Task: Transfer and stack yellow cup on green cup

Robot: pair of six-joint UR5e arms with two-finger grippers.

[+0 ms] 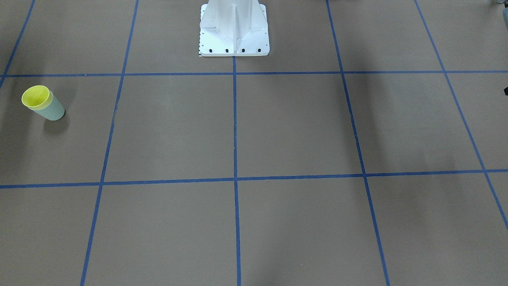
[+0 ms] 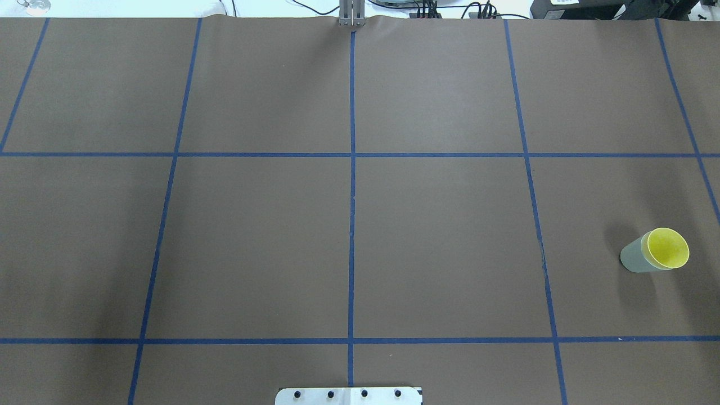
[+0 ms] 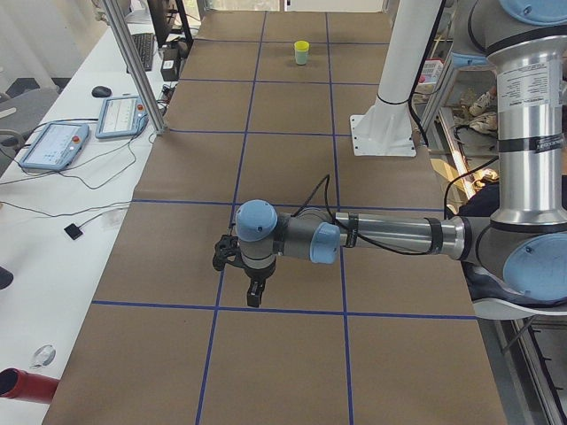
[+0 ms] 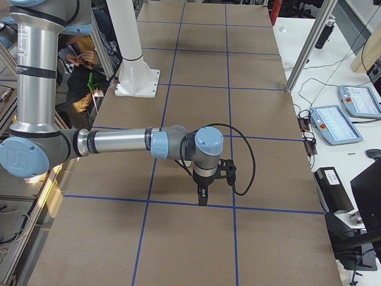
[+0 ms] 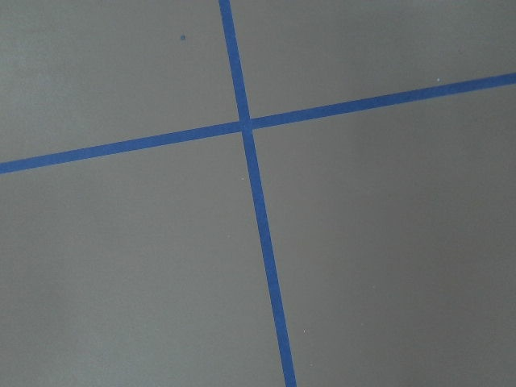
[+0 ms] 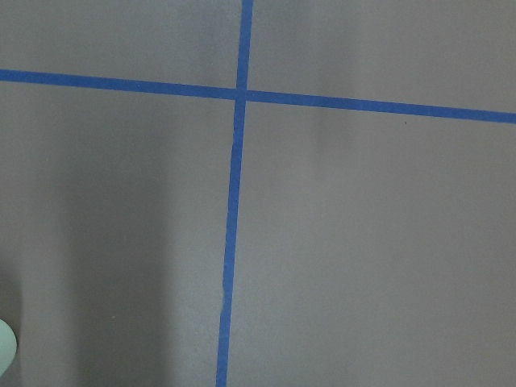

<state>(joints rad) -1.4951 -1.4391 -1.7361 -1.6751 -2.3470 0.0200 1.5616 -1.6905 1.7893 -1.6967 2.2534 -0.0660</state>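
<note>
The yellow cup sits nested inside the green cup, and the pair stands upright on the brown table on my right side. The overhead view shows the yellow cup in the green cup near the right edge. In the exterior left view the pair stands far off. My left gripper hangs over the table's left end, pointing down. My right gripper hangs over the right end, near the cups. Each shows only in a side view, so I cannot tell if they are open or shut. Both look empty.
Blue tape lines divide the brown table into squares. The white robot pedestal stands at the middle of the robot's edge. Teach pendants lie on side benches. Metal frame posts stand beside the table.
</note>
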